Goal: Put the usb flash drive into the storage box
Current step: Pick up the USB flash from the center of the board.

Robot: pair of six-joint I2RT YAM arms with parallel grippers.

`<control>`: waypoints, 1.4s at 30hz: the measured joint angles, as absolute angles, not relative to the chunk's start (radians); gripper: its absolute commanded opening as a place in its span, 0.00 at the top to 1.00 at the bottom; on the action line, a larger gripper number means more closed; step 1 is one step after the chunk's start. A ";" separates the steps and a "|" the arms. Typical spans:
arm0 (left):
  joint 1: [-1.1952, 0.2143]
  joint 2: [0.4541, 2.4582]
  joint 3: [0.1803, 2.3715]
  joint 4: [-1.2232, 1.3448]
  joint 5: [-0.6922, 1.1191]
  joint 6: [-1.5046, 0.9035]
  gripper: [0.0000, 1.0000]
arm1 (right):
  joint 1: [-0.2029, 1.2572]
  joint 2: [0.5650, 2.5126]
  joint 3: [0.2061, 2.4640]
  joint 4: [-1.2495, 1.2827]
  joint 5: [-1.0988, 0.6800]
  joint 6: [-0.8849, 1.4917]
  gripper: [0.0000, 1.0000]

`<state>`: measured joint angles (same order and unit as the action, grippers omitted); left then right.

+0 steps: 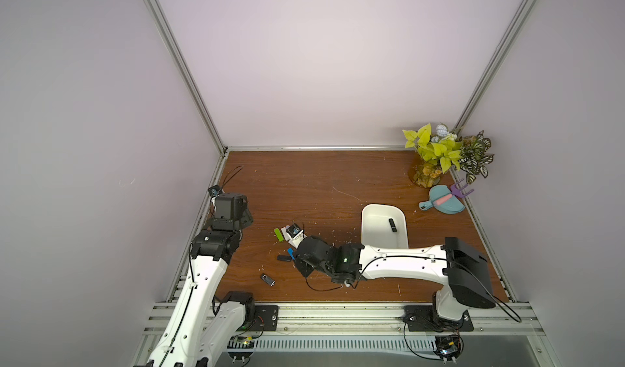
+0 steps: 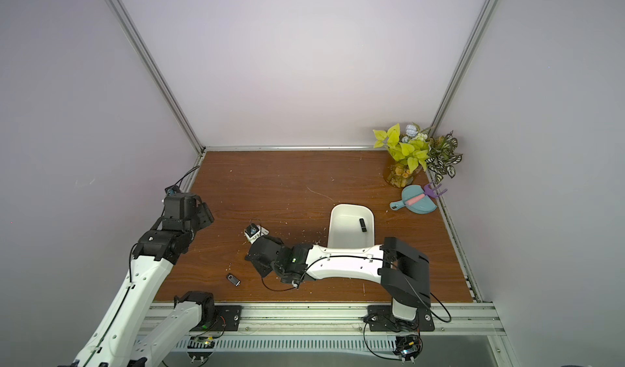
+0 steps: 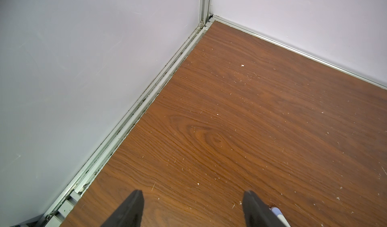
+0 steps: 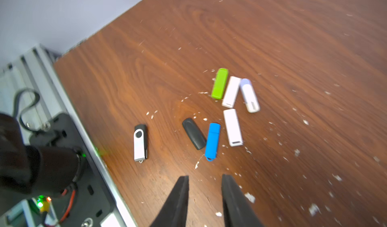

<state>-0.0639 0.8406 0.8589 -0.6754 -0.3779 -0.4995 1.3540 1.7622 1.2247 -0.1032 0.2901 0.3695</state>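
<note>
**Right gripper parted over drive cluster; one drive already boxed**

Right wrist view: seven loose usb flash drives point(image 4: 231, 92) on the surface point(image 4: 293, 37). They are a swivel drive point(image 4: 140, 142), black oval drive point(image 4: 193, 133), blue drive point(image 4: 212, 141), green drive point(image 4: 219, 83) and three white drives point(image 4: 232, 127). The top right view hides most of them under my right arm. Only the top views show the storage box point(image 1: 368, 233), with a boxed black drive point(image 1: 392, 225) lying inside. My right gripper point(image 4: 205, 176) is parted and empty. The blue drive is nearest, just ahead of the tips, not touching. My left gripper point(image 3: 193, 192) is spread wide and empty over bare surface.
</note>
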 measured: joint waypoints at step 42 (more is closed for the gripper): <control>-0.064 0.841 0.851 -0.670 -0.378 -0.500 0.25 | 1.243 2.168 1.506 -0.146 0.038 -0.121 0.53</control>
